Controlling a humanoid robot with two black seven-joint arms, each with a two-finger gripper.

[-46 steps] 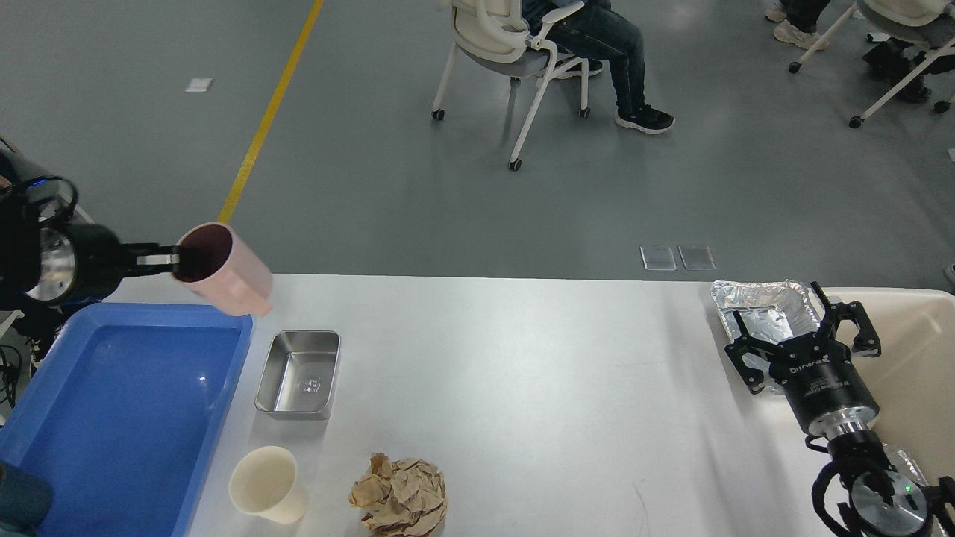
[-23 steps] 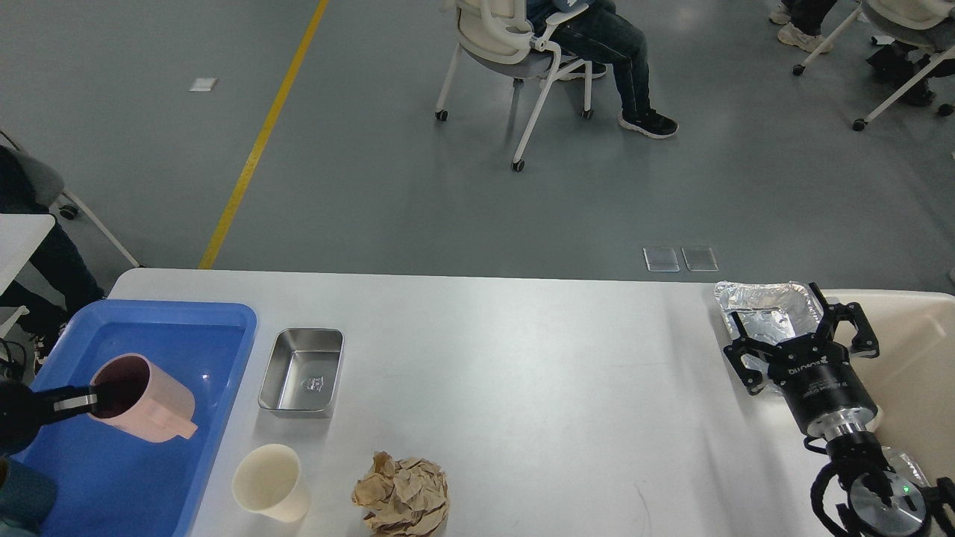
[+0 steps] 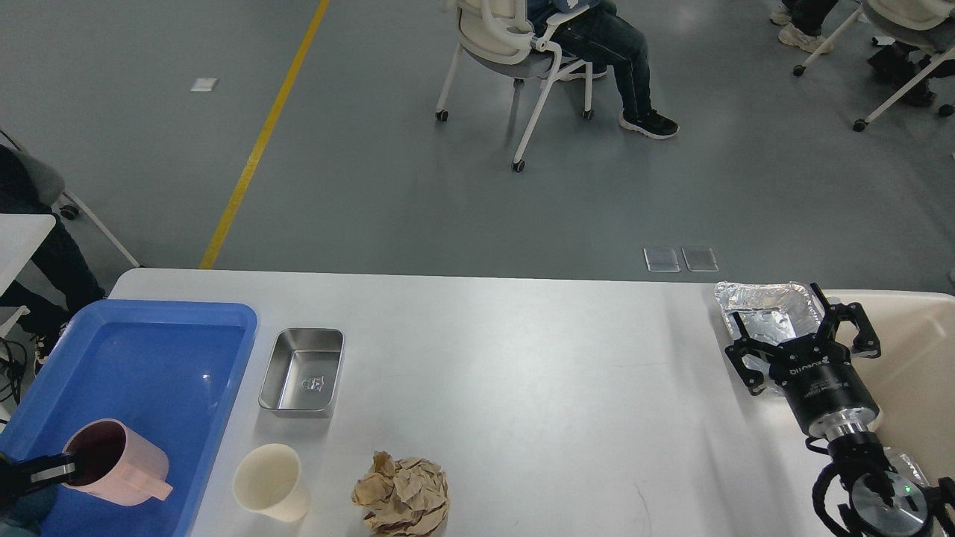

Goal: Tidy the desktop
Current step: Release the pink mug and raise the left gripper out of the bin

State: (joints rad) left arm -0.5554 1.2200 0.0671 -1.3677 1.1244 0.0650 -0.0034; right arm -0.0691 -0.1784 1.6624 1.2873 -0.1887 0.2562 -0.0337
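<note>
The white desktop point(image 3: 522, 358) fills the lower half of the head view. My left gripper point(image 3: 63, 468) is at the lower left, shut on the rim of a pink mug point(image 3: 119, 471) that sits low in the near part of the blue tray point(image 3: 179, 313). My right gripper point(image 3: 802, 328) is open and empty at the right edge, just over the near side of a crumpled foil tray point(image 3: 761, 304). A steel tin point(image 3: 302, 371), a cream paper cup point(image 3: 270, 481) and a crumpled brown paper ball point(image 3: 401, 494) lie on the desktop.
A cream bin point(image 3: 921, 350) stands at the right end of the desktop behind my right arm. Beyond the far edge there are people on wheeled white chairs point(image 3: 515, 52) and a yellow floor line point(image 3: 261, 138).
My left gripper carried the pink mug from above the tray's far corner down and toward me, into the near part of the blue tray. The right arm has not moved.
</note>
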